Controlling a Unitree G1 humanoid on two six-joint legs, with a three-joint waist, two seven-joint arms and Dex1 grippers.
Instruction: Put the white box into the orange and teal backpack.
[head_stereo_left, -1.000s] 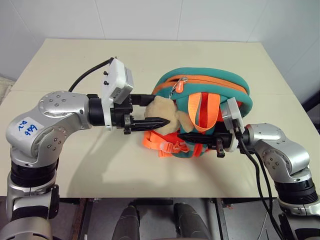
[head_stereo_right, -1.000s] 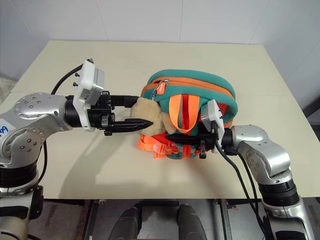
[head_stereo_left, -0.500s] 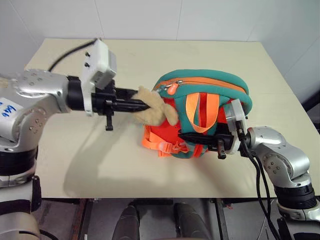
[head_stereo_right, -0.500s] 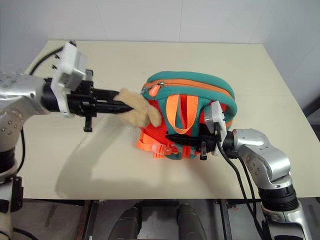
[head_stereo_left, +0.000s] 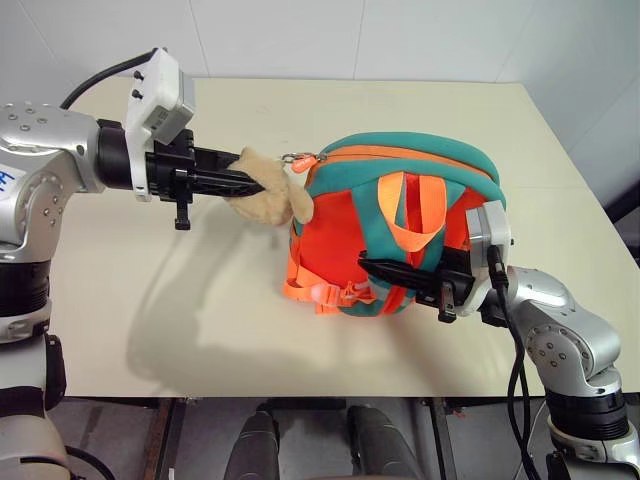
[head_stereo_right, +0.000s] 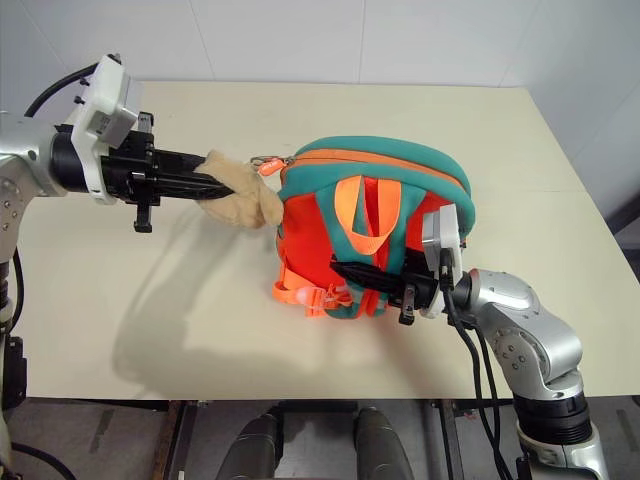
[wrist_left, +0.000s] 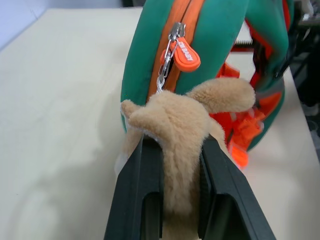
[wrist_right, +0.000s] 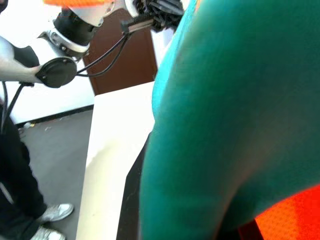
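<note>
The orange and teal backpack (head_stereo_left: 400, 200) stands near the table's middle, its orange zipper line running over the top. A tan plush bear (head_stereo_left: 268, 188) hangs from the zipper pull (wrist_left: 184, 52) at its left end. My left gripper (head_stereo_left: 248, 181) is shut on that bear (wrist_left: 182, 125) and holds it stretched out to the left, above the table. My right gripper (head_stereo_left: 372, 267) lies against the backpack's lower front, shut on a teal strap beside the orange webbing (head_stereo_left: 412, 225). The white box is out of view.
The cream table (head_stereo_left: 150, 300) has bare room to the left, in front and behind the backpack. An orange buckle strap (head_stereo_left: 320, 292) hangs at the backpack's lower left. A person's shoe (wrist_right: 50, 215) shows on the floor beyond the table.
My left gripper closed on the plush bear and drew it up and to the left. The backpack tipped more upright with it. The right gripper kept its hold.
</note>
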